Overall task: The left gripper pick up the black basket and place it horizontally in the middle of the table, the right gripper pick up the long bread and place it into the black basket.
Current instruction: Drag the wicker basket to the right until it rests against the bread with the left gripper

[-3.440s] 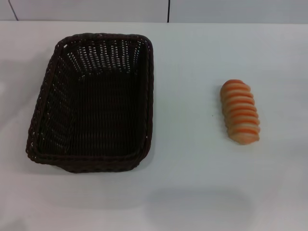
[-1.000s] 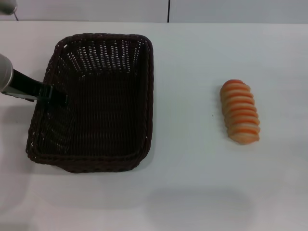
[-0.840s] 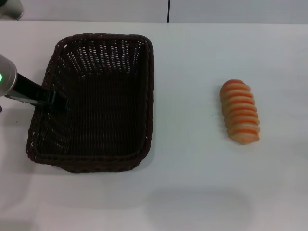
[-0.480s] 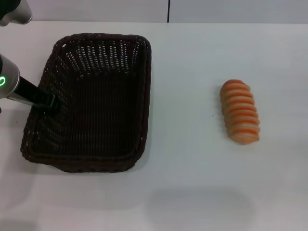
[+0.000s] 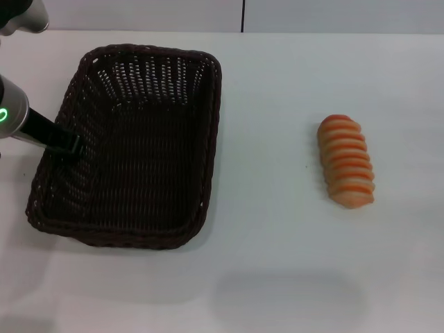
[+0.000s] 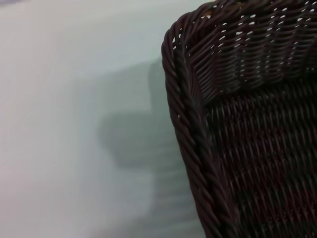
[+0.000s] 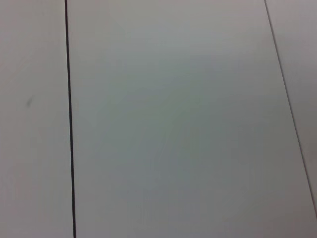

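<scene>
White table (image 5: pixel 277 277), wide and smooth, pale wall w/ a dark seam behind. Black basket (image 5: pixel 128 146) on the robot's left half, long axis running near-to-far, so not yet horizontal nor in the middle. Left gripper (image 5: pixel 64 143) at basket's left rim, about midway along that long side; appears closed on the rim, though finger contact hard to make out. Braided rim seen close up in left wrist view. Long bread (image 5: pixel 345 161) well apart on the right side, long axis also near-to-far. Right gripper out of sight.
</scene>
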Robot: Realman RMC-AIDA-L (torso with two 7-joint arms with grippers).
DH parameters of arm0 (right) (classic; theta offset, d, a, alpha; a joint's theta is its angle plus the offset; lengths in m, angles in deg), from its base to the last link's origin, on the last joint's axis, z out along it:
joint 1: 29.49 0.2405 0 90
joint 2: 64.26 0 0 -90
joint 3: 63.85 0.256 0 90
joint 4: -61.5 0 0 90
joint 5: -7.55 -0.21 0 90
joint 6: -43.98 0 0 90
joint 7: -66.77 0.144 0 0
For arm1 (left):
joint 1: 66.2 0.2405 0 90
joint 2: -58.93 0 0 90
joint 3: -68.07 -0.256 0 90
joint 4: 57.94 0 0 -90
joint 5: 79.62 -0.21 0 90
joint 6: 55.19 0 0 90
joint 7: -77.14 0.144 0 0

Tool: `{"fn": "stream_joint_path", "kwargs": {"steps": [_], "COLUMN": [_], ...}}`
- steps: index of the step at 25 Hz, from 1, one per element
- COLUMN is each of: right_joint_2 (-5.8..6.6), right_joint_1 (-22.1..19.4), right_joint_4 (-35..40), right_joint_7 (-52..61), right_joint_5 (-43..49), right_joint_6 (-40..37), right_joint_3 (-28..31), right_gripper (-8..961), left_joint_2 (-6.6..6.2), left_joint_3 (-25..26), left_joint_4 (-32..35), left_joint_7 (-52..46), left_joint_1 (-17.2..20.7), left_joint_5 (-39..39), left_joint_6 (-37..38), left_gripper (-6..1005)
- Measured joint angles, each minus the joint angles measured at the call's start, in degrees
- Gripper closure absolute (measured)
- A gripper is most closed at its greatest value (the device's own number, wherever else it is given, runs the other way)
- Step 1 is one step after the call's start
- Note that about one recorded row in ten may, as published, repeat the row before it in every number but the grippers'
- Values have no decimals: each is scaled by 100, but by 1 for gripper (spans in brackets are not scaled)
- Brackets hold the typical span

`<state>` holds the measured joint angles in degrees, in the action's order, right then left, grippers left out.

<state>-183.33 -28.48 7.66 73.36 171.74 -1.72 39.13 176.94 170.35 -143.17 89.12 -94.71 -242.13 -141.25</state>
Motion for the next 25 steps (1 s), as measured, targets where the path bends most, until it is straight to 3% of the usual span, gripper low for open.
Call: {"fn": "stream_joint_path", "kwargs": {"steps": [4,7,12,17,25], "right_joint_2": [-1,-2,-9,-10,-13], "right_joint_1": [-9,-33,-77,-99,-165], "right_joint_4": [-28,-58,-90,-91,-97], "right_joint_7": [0,4,14,26,43], "right_joint_5": [0,3,-1,-30,-36], "right_joint_6": [0,0,0,0,0], "right_joint_3": [-3,-1,1,16,21], "right_gripper": [309,310,309,309,310], "left_joint_2": [-5,-11,-54,-177,-437], "left_joint_3": [429,1293,1917,2021,2144], "left_joint_4": [-56,-47,-37,-22,65], "left_joint_7": [763,1618,2397,2784,3559], "left_joint_1": [-106,-384,-754,-1086,-1605], "left_joint_5": [73,470,926,1262,2169], "left_joint_6": [-16,-287,-626,-848,-1435], "left_gripper": [721,740,773,812,789]}}
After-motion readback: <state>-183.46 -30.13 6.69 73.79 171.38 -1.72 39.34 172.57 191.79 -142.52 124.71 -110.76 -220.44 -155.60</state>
